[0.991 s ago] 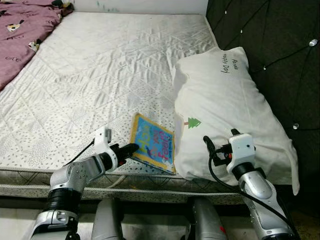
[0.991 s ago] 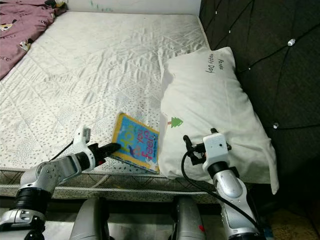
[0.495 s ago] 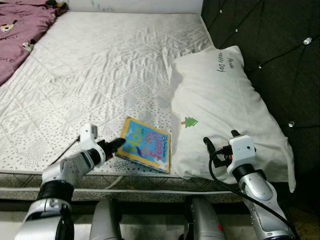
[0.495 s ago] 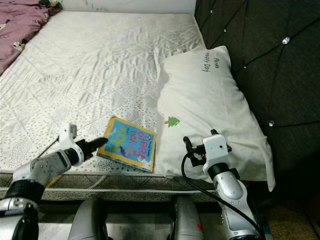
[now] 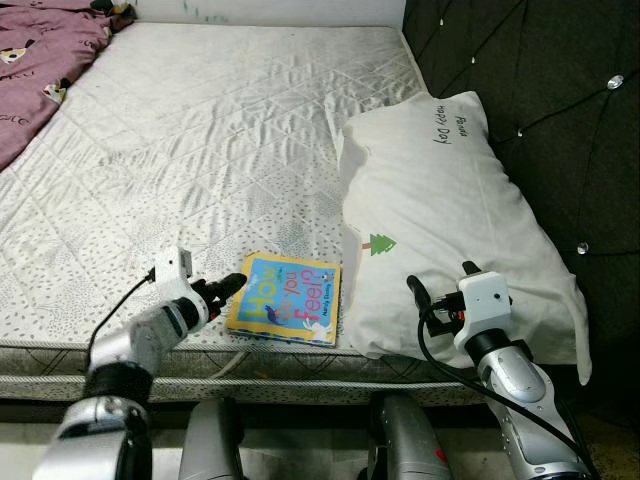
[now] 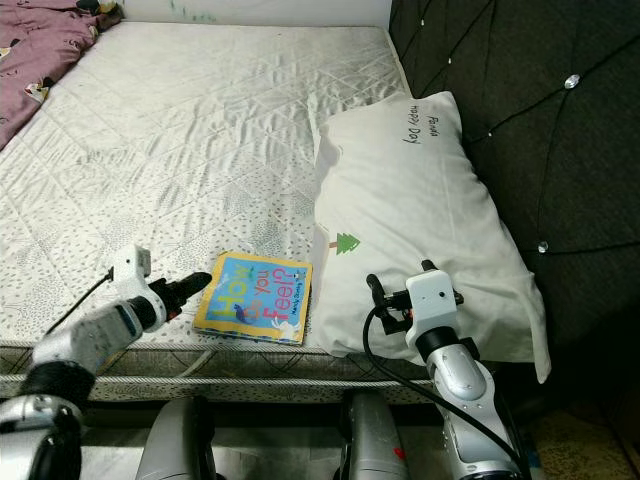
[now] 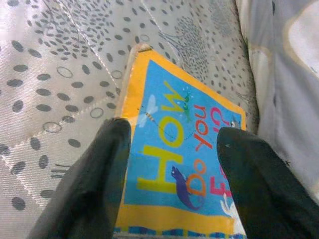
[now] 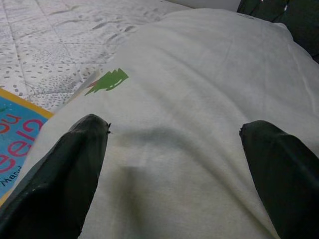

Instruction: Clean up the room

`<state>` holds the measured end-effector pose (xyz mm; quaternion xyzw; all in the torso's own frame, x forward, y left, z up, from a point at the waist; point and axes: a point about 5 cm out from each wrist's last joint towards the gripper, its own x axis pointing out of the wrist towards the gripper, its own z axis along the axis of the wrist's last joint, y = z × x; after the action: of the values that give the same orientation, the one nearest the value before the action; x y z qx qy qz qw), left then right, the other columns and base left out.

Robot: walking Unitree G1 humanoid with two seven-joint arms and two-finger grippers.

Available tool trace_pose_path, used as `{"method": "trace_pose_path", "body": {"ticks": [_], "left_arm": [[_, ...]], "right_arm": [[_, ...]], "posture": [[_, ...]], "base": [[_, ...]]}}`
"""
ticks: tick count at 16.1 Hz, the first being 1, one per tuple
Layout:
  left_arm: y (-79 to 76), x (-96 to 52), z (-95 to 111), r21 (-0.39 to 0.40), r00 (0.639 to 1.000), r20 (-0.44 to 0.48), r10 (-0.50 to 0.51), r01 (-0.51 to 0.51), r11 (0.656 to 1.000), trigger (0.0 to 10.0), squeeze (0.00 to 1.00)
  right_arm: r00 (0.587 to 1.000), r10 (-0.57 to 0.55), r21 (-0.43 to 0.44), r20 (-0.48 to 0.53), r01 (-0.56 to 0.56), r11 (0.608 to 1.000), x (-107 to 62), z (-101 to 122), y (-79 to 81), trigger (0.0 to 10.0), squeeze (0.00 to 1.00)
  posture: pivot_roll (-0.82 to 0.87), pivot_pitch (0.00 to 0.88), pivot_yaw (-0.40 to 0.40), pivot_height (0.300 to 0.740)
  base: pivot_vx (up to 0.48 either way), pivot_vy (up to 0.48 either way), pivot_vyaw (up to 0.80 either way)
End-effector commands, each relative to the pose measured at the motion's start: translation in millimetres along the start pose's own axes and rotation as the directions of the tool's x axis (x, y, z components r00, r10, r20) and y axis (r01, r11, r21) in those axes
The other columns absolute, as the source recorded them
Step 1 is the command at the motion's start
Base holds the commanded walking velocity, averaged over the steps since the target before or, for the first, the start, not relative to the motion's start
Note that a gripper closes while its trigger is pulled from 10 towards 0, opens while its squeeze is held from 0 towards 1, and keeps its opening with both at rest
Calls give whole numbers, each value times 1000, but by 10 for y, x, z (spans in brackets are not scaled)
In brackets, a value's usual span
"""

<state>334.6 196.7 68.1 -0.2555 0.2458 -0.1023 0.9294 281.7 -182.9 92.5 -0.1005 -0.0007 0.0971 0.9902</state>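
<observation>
1. a thin square children's book with a blue cover and yellow border lies flat in the lower middle of the head view, near the front edge of the white quilted mattress with grey speckles. its right edge sits just beside, perhaps slightly under, the white pillow with a small green tree print; i cannot tell which.

2. the left gripper sits low at the book's left edge, lower left of the frame. in the wrist view its black fingers stand wide apart, straddling the cover's corner and holding nothing. that looks like a line-up to pinch the book's edge.

3. the right gripper hovers over the pillow's near end, lower right, its fingers spread wide and empty. it seems parked, or readying for the pillow.

4. a crumpled mauve blanket with cartoon prints bunches in the upper left corner, and a black tufted headboard with shiny studs fills the right side.

5. the book lies flat, so a grip probably needs a finger slid underneath.
</observation>
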Motion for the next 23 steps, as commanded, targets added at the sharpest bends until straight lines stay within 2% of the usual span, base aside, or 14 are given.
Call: {"method": "trace_pose_path", "body": {"ticks": [1,3,5,9,11,13,14,15,17,18,19,20,21,23], "left_arm": [[-5,-27,-13,48,999,27,33,-34,998,10000,1000],[-87,-113,-150,85,996,64,69,-75,994,10000,1000],[-87,-220,-227,82,987,96,126,-134,988,10000,1000],[96,-370,-265,89,969,136,207,-220,972,10000,1000],[145,-356,-228,110,966,141,219,-235,966,10000,1000],[180,-280,-201,142,966,137,220,-239,960,10000,616],[177,-240,-199,148,968,128,215,-233,961,10000,690],[160,-211,-201,154,972,118,201,-218,964,10000,976],[73,-92,-244,182,982,74,176,-186,966,10000,1000],[50,-40,-340,217,982,24,187,-187,958,10000,1000],[47,-32,-364,220,983,13,185,-184,958,10000,1000],[49,-20,-405,220,982,-2,188,-183,958,10000,114],[60,-5,-449,231,982,-17,191,-182,956,10000,0],[87,4,-509,238,979,-30,200,-187,953,10000,0]], "right_arm": [[1000,3,-7,6,-3,1000,14,19,4,10000,0],[1000,5,-1,11,-5,1000,30,27,38,10000,0],[1000,6,3,12,-6,1000,25,19,51,10000,0],[1000,3,11,5,-3,1000,21,-7,69,10000,0],[1000,2,9,5,-2,1000,25,-7,62,10000,0],[1000,-1,4,6,1,1000,20,-2,50,10000,0],[1000,-2,3,6,2,1000,17,0,47,10000,0],[1000,-2,1,6,2,1000,13,1,44,10000,0],[1000,-8,-11,7,8,1000,-25,13,-3,10000,0],[1000,-17,-19,4,17,1000,-51,13,-46,10000,0],[1000,-18,-20,4,18,1000,-56,13,-51,10000,0],[1000,-20,-23,3,20,1000,-63,11,-58,10000,0],[1000,-23,-24,2,23,999,-71,11,-63,10000,0],[1000,-28,-27,1,28,999,-94,14,-72,10000,0]], "posture": [[-29,105,-30,574],[-21,103,-23,574],[-16,103,-18,574],[0,106,-12,574],[0,106,-12,574],[-13,112,-16,574],[-20,113,-18,574],[-26,115,-18,574],[-49,120,-18,574],[-59,125,-16,574],[-60,126,-16,574],[-63,127,-17,574],[-68,130,-15,574],[-74,140,-12,574]], "base": [[0,0,0],[0,0,0],[0,0,0],[0,0,0],[0,0,0],[0,0,0],[0,0,0],[0,0,0],[0,0,0],[0,0,0],[0,0,0],[0,0,0],[0,0,0],[0,0,0]]}}
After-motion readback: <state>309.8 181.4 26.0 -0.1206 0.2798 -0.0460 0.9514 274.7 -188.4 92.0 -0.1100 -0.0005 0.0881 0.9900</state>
